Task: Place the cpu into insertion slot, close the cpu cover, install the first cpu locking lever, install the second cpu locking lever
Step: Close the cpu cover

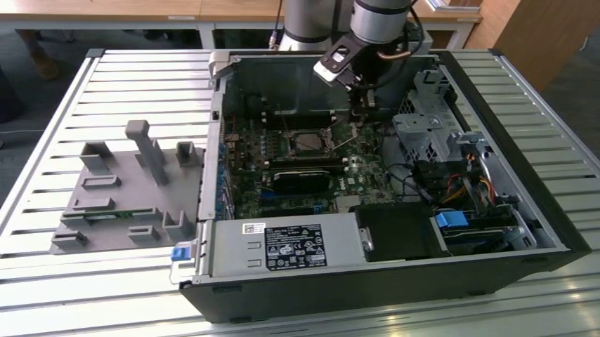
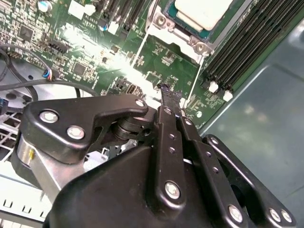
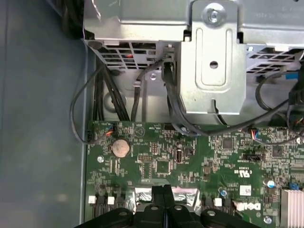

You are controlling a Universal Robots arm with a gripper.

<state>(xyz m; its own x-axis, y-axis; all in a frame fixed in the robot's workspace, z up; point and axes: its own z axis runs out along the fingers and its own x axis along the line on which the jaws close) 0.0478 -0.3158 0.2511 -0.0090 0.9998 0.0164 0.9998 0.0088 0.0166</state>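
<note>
Claw (image 2: 170,91) is hanging with 2 fingers (image 2: 166,124) pressed together on nothing; the cpu (image 2: 202,10) is lying in the insertion slot (image 2: 183,37) just beyond its tips.

One arm (image 1: 375,24) carries one gripper (image 2: 168,92), with two fingers (image 2: 167,114) laid flat together. There is one open computer case (image 1: 553,232), and in it one green motherboard (image 1: 249,165), one insertion slot (image 1: 288,144) with one cpu (image 1: 308,143) lying in it, and one power supply (image 1: 281,246) — plus two blue plastic parts (image 1: 183,253). One grey fixture (image 1: 112,203) lies beside the case. The second wrist view adds two white latch tabs (image 2: 213,86) and two screws (image 2: 163,20) on the socket frame. The first wrist view shows one round coin cell (image 3: 120,147) and one small finned heatsink (image 3: 292,204).
</note>
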